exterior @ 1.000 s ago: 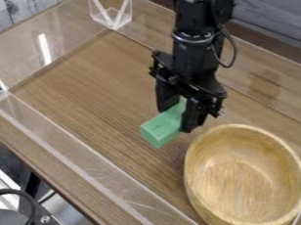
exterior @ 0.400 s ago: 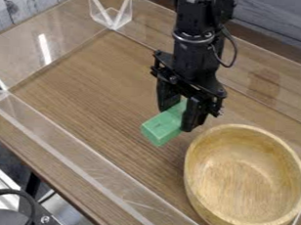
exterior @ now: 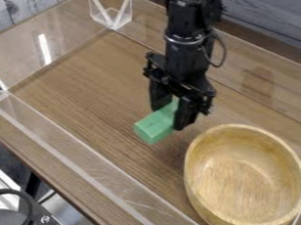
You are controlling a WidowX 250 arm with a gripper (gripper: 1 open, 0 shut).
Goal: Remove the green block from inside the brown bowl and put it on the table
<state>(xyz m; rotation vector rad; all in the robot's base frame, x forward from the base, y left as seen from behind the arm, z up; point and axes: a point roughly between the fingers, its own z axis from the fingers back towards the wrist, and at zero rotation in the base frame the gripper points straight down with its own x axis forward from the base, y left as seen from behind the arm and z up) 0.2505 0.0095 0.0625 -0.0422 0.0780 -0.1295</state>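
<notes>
The small bright green rectangular block [exterior: 153, 126] is held clamped in the black gripper [exterior: 177, 109]. It has been carried slightly left (away from the round tan wooden bowl [exterior: 246, 181], now empty). Release remains outstanding.

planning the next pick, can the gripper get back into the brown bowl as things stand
Probably yes, once it lets go: the gripper is shut on the green block over the table, just left of the brown bowl, which sits empty and uncovered.
</notes>
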